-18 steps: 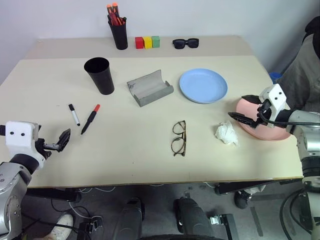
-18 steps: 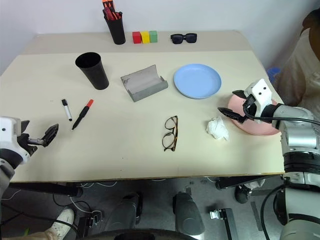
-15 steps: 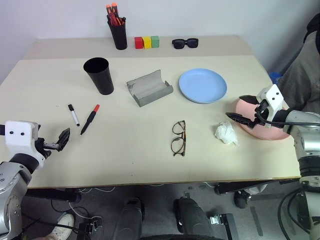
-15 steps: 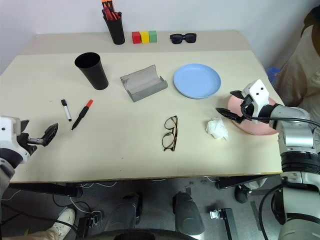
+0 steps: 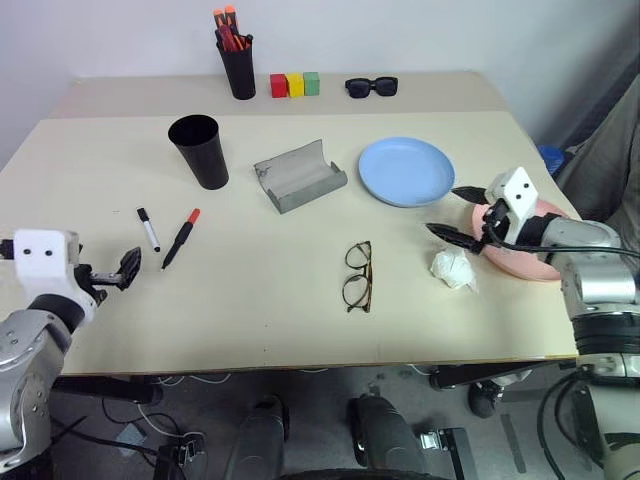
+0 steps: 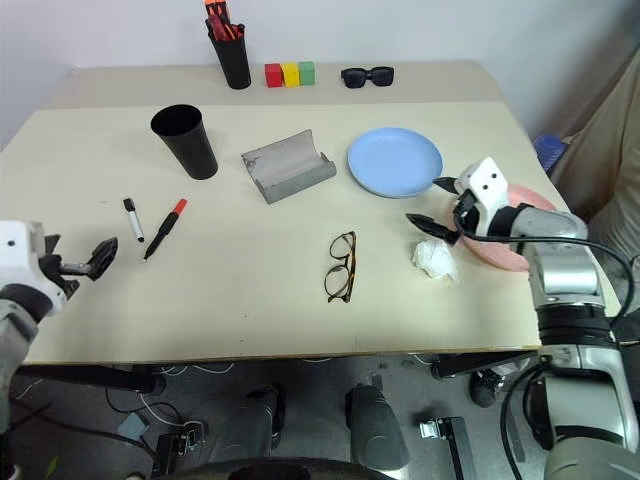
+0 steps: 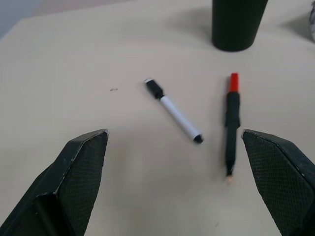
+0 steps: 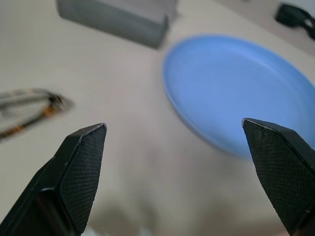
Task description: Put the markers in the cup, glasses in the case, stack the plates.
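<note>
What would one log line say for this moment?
left gripper: open, near markers | right gripper: open, over pink plate edge | glasses: on table | case: open

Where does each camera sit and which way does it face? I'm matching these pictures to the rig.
Left eye, right eye: on the head, looking forward and down over the table; both arms show, left gripper and right gripper open.
Left wrist: along its open fingers toward two markers and the cup.
Right wrist: along its fingers toward the blue plate, glasses and case.
Shared: the head and left wrist views both hold the markers and cup.
</note>
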Robot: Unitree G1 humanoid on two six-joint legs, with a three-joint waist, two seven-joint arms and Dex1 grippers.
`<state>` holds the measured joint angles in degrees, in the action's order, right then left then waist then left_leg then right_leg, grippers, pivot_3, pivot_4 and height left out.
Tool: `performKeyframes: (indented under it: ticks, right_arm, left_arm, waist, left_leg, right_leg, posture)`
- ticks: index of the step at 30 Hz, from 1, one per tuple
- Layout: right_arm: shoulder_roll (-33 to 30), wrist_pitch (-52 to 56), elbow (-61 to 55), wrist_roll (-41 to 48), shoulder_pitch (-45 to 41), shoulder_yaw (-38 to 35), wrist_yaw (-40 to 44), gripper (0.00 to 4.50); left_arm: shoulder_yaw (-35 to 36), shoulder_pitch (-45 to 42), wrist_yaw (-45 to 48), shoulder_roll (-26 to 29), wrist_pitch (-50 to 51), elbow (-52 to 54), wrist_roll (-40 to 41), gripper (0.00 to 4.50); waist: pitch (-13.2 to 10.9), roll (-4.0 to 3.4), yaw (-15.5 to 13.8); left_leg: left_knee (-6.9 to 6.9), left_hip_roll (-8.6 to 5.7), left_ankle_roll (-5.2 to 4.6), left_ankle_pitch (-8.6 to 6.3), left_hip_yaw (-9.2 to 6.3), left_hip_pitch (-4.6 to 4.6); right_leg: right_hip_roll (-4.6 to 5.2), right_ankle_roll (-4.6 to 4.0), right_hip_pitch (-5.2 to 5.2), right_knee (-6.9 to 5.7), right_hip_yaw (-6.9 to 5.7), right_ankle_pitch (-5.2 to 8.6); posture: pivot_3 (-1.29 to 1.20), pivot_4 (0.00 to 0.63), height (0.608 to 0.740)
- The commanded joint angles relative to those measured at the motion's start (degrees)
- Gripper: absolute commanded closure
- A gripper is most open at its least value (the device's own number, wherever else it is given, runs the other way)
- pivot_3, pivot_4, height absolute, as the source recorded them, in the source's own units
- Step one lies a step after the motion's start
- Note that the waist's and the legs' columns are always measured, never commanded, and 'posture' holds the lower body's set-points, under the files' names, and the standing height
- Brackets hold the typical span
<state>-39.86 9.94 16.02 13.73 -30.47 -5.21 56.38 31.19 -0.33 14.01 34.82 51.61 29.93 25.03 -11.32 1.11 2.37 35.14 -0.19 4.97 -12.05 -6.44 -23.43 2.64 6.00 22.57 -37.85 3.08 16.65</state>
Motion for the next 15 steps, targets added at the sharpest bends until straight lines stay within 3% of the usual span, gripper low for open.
performKeyframes:
  ticks: [1,6,10,15]
  right_arm:
    - [2.2,2.6,-8.6,2.7,0.2,-0.2,-2.1,0.0]
    - [5.0,8.1,-18.7,5.4,2.9,0.5,-4.6,0.0]
    - [7.3,12.0,-25.8,6.8,6.5,1.7,-7.6,0.0]
    - [9.5,15.7,-31.2,7.9,7.8,3.1,-11.1,0.0]
  left_arm:
    - [-5.7,-7.3,-2.3,4.7,8.7,-1.7,-1.7,0.02]
    - [-13.5,-21.1,-1.8,8.1,16.3,-12.4,-2.9,0.02]
    - [-19.3,-35.8,-1.1,5.3,20.6,-26.9,-3.3,0.02]
    - [-26.5,-43.7,1.5,3.9,19.1,-40.0,-6.2,0.02]
  waist:
    - [0.0,0.0,0.0]
    - [0.0,0.0,0.1]
    - [0.0,0.03,-0.2]
    - [0.0,0.02,0.4]
  left_leg:
    - [0.01,-0.01,0.0,0.0,-0.01,0.0]
    - [-0.02,-0.02,0.0,0.0,-0.02,0.01]
    - [0.02,-0.04,0.0,0.0,-0.11,0.0]
    - [-0.04,-0.05,0.01,0.0,-0.05,-0.01]
  right_leg:
    - [-0.01,0.0,-0.01,-0.02,-0.01,0.0]
    - [0.0,0.02,0.02,-0.06,-0.01,0.0]
    - [-0.02,0.03,0.0,-0.11,-0.11,0.0]
    - [0.01,0.04,0.12,-0.16,-0.05,0.0]
  posture:
    - [0.0,0.15,0.74]
    - [0.0,0.15,0.74]
    - [0.0,0.15,0.74]
    - [0.0,0.15,0.74]
